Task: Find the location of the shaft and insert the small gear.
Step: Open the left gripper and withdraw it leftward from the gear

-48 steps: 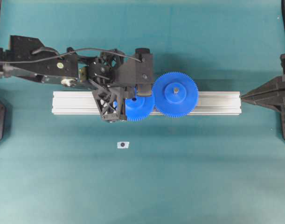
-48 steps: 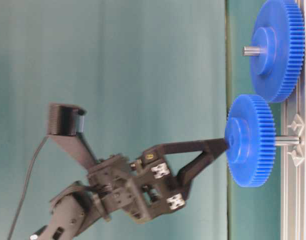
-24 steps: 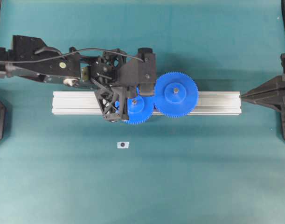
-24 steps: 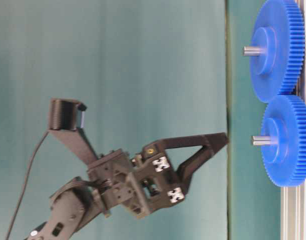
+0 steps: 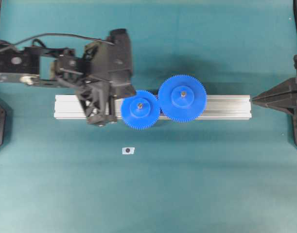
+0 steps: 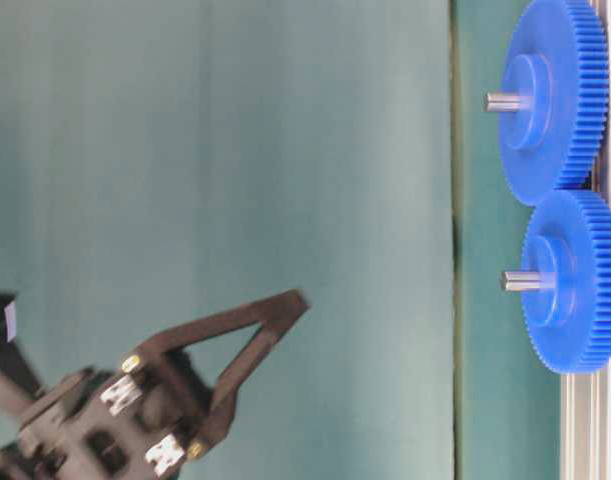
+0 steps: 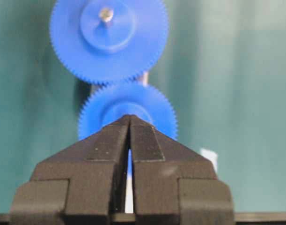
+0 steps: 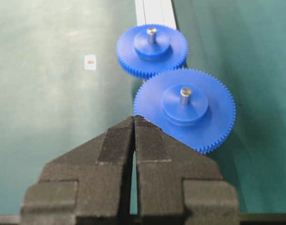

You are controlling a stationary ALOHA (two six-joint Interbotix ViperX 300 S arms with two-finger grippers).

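Observation:
The small gear [image 5: 140, 109] sits on the aluminium rail [image 5: 226, 107], its teeth against the larger blue gear [image 5: 182, 98]. The shaft [image 5: 139, 104] pokes up through the small gear's hub as a grey pin; its mount is hidden. From table level, the shaft [image 6: 520, 281] stands out of the small gear [image 6: 575, 295]. My left gripper [image 5: 100, 119] is shut and empty, left of the small gear and well above it [image 6: 295, 300]. In the left wrist view its tips [image 7: 129, 117] cover part of the small gear [image 7: 96, 112]. My right gripper [image 5: 255, 99] is shut and empty at the rail's right end.
A small white tag with a dark dot [image 5: 128, 150] lies on the teal table in front of the rail. In the right wrist view the larger gear [image 8: 185, 110] lies just beyond my tips [image 8: 134, 118], and the small gear [image 8: 152, 51] lies farther off.
The small gear slid down the shaft to sit by the larger gear. My left gripper drew back to the left and upward.

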